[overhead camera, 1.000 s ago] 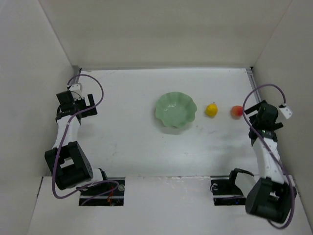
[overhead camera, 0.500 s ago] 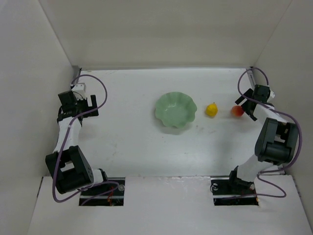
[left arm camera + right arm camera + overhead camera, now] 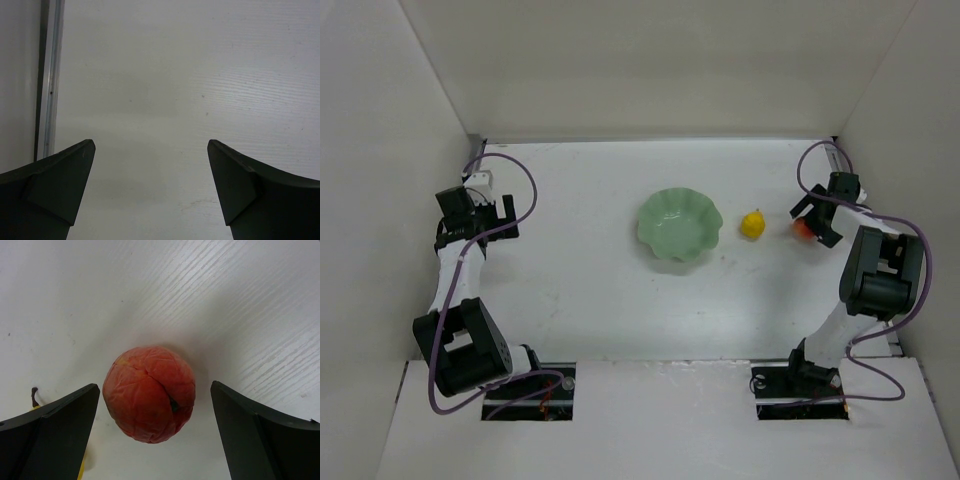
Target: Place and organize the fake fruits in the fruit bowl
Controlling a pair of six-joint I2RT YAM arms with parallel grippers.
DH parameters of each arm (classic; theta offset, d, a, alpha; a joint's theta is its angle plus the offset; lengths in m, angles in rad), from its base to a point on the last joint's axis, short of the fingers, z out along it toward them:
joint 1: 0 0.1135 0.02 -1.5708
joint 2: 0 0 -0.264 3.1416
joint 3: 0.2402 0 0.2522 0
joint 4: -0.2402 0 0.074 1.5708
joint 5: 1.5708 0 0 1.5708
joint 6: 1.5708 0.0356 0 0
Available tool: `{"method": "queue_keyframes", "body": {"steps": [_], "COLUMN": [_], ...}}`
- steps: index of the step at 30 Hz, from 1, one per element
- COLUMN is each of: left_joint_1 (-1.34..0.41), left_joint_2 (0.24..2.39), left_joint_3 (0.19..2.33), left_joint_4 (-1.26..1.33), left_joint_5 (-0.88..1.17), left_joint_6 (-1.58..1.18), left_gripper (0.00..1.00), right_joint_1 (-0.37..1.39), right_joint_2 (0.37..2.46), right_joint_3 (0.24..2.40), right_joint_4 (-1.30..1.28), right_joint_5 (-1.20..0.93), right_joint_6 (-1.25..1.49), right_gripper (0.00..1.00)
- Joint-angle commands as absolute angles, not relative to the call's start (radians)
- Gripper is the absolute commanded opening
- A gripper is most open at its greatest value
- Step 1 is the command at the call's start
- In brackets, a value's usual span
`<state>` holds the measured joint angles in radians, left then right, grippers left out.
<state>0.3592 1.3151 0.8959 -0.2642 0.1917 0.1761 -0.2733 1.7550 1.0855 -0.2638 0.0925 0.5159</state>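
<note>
The red-orange peach (image 3: 150, 392) lies on the white table between the open fingers of my right gripper (image 3: 154, 386), which do not touch it. From above, the right gripper (image 3: 811, 224) straddles the peach (image 3: 802, 230) at the far right. The yellow pear (image 3: 752, 224) lies just left of it, and its stem (image 3: 34, 392) peeks past my left finger in the right wrist view. The pale green scalloped bowl (image 3: 678, 225) stands empty at the table's middle, left of the pear. My left gripper (image 3: 480, 214) is open and empty at the far left, over bare table (image 3: 151, 142).
White walls enclose the table on the left, back and right. A metal strip (image 3: 47, 75) runs along the table's left edge near my left gripper. Loose cables loop over both arms.
My right arm has swung in from the right and brought its open gripper down around the peach. The left arm has hardly moved. The fruits and bowl stay in place.
</note>
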Motion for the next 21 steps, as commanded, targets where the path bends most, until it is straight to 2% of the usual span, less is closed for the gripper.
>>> {"method": "queue_keyframes", "body": {"steps": [1,10,11,21], "left_joint_1": [0.364,0.363,0.363,0.363], "left_joint_2": [1.279,1.281,1.281,1.281], "left_joint_3": [0.881,0.874,0.874,0.874], "left_joint_4": [-0.215,-0.213,-0.213,-0.213], "left_joint_5": [0.201,0.202,0.202,0.202], "left_joint_6": [0.186,0.187,0.187,0.187], "left_gripper": [1.0,1.0,1.0,1.0], "right_joint_1": [-0.271,-0.271,-0.219,-0.219], "right_joint_2": [1.746,1.746,1.741,1.743], "right_joint_3": [1.124,1.124,1.117,1.117], "right_joint_4": [-0.265,-0.265,-0.278,-0.278], "right_joint_5": [0.086,0.086,0.112,0.112], "right_joint_6": [0.509,0.509,0.456,0.454], "right_gripper": [1.0,1.0,0.13,0.12]}}
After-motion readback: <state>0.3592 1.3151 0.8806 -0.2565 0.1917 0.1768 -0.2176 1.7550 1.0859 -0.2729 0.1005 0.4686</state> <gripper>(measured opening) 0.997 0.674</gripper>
